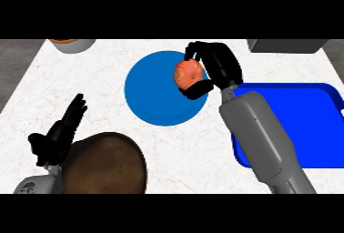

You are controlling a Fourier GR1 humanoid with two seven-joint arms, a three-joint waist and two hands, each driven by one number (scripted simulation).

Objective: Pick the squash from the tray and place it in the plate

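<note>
From my head view, looking steeply down at the white counter [201,150], the blue plate [151,98] lies near the middle, round and flat, and nothing rests on its surface. The blue tray [316,123] sits at my right, partly behind my right forearm; the part of it I can see holds nothing.

My right hand [218,61] is above the plate's right edge, fingers and thumb curled round the orange squash [188,75]. The squash is in my grasp, over the plate's right rim, with my fingers wrapping its top and right side and my thumb under it. I cannot tell whether it touches the plate or hangs just above it. My right forearm runs from the view's lower right edge up and leftward, crossing the tray's left part.

My left hand [60,132] shows at the lower left, released, fingers straight and pointing up and to the right, resting above the counter and holding nothing.

Just beside that hand, at the lower edge, is a round brown object [111,164], dark and dull; I cannot tell what it is. At the top left corner a pale bowl [70,44] is cut off by the view's edge, with something orange-brown inside. At the top right a grey object [285,45] stands beyond the tray, well apart from the plate.
</note>
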